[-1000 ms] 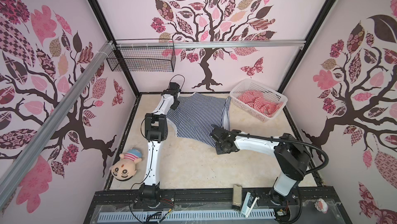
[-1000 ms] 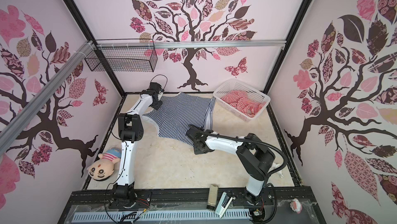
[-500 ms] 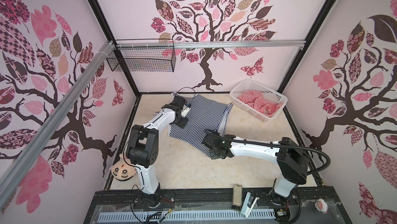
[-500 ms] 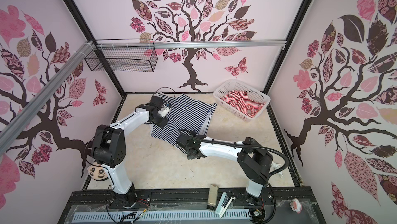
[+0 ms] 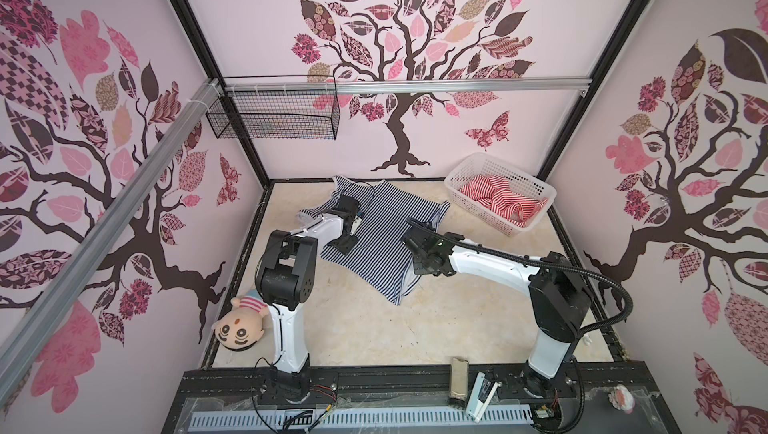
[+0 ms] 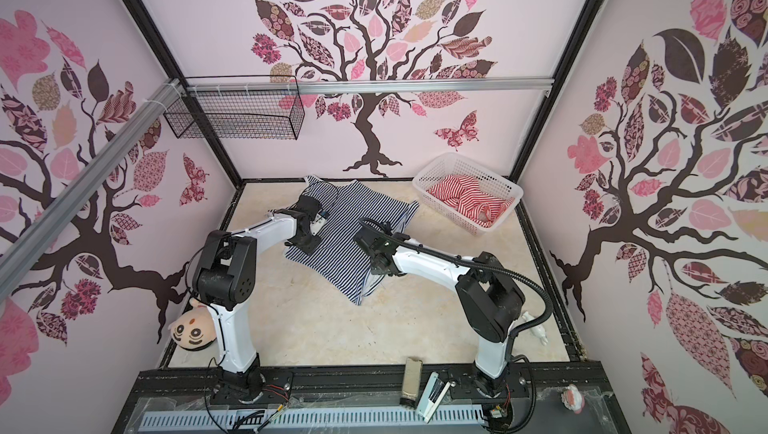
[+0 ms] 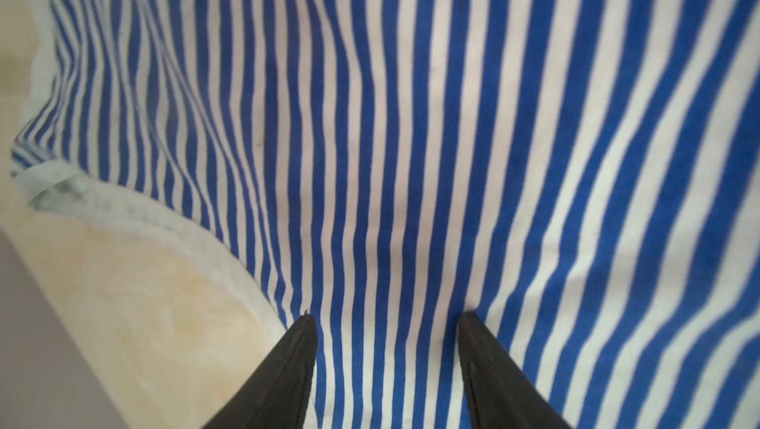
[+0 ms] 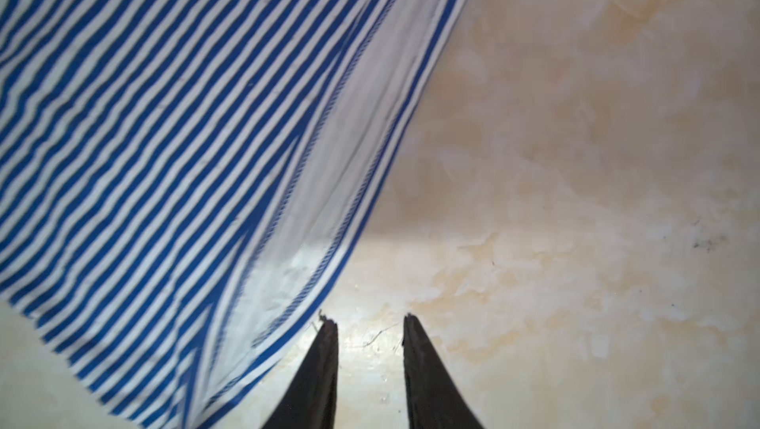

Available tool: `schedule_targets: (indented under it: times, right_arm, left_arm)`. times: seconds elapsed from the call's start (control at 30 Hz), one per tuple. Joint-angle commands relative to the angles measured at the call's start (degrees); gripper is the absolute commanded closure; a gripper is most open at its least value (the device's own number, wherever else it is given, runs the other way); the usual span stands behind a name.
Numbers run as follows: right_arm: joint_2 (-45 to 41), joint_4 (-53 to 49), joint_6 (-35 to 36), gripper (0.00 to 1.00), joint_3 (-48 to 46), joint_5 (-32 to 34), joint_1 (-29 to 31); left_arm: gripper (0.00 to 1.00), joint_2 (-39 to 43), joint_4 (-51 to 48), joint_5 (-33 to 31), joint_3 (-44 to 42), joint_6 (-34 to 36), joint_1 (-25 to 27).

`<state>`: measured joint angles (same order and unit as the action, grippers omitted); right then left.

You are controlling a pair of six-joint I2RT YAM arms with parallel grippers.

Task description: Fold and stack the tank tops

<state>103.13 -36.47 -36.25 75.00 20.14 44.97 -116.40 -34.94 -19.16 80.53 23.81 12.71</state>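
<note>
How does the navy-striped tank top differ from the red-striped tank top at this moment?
The navy-striped tank top lies on the table; the red-striped tank top sits in the white basket. The navy one is spread mostly flat; the red one is crumpled in a heap. Stripe colour differs: navy against red. Both have thin stripes alternating with white.

Navy-striped tank top (image 5: pixel 384 247) spread mostly flat, red-striped tank top (image 5: pixel 494 195) crumpled inside white basket (image 5: pixel 484 211)

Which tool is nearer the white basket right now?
Right. The right tool is just off the hem of the navy-striped top, on the side toward the white basket; the left tool is over that top's opposite side, by an armhole, farther away.
</note>
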Motion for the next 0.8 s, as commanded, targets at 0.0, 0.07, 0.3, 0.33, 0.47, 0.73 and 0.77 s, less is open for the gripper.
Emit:
schedule_targets:
  times: [0.0,0.07,0.3,0.33,0.47,0.73,0.77]
  right_arm:
    - [0.25,0.48,0.78,0.68,0.75,-1.38,-2.73]
    - [0.25,1.12,1.0,0.68,0.39,-2.16,-4.01]
    - [2.88,4.65,2.94,0.68,2.83,-5.86,-6.46]
    - [3.61,5.06,3.29,0.68,3.81,-6.41,-6.6]
    - [8.91,4.51,4.17,0.67,12.13,-7.72,-7.32]
    - [17.76,2.57,2.79,0.62,23.03,-14.84,-17.63]
    - [18.48,2.92,2.56,0.59,23.49,-16.54,-18.99]
  left_arm:
    - [0.41,-5.89,6.75,-10.61,4.68,6.15,-6.14]
    - [0.42,-8.84,2.67,-10.7,12.17,5.6,-8.79]
    - [0.42,4.84,-4.22,11.57,7.6,-2.17,-8.46]
    - [0.41,7.52,-3.43,12.99,4.07,-2.19,-7.1]
    - [0.41,14.48,-0.05,13.01,-8.4,-2.33,-1.15]
    - [0.38,20.67,-4.96,21.37,-18.77,-3.7,-0.72]
    - [0.37,21.89,-4.93,21.99,-20.09,-3.47,-0.58]
